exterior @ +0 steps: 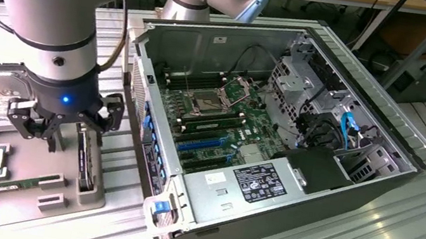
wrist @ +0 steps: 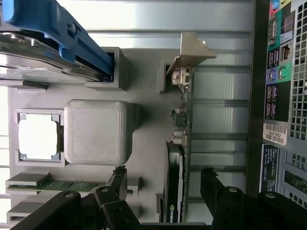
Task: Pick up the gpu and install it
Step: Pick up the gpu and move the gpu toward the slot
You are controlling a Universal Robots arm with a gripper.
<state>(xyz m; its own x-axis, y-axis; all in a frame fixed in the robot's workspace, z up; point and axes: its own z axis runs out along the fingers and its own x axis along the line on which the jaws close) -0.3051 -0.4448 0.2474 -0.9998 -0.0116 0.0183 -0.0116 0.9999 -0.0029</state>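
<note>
In the exterior view, the gpu (exterior: 88, 160) is seen standing on its edge in the gray tray (exterior: 35, 159), outside the computer case (exterior: 372, 196). The gripper (exterior: 65, 131) is held wide open just above it, so nothing is lifted or installed yet.

In the wrist view, the gpu (wrist: 181, 143) is found between the spread fingers (wrist: 117, 184), and no contact can be made out.

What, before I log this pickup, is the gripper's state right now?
Gripper: open, holding nothing, hovering over the gpu.
</note>
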